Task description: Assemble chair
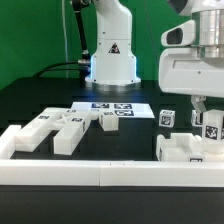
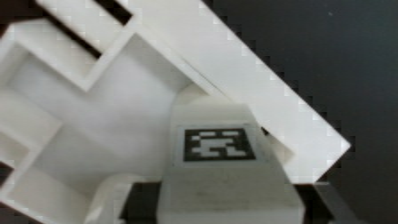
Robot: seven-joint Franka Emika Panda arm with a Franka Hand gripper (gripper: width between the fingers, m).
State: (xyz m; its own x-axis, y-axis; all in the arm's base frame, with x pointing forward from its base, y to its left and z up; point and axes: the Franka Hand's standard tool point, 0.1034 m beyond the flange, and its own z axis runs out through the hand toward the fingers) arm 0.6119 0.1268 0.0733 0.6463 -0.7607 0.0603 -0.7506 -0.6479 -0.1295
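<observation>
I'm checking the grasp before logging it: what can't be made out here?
Claw grip on the tagged chair part: fingers partly cut off by the wrist view's edge, small and blurred in the exterior view.
Robot arm: middle links cut off by the exterior view's top edge.
Marker board tags: too small, exterior view.

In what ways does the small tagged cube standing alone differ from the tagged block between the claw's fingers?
The small cube stands free on the table; the tagged block is gripped by the claw. The small cube is apart from other parts; the tagged block sits against the larger white frame. Both are white and carry a square tag.
</observation>
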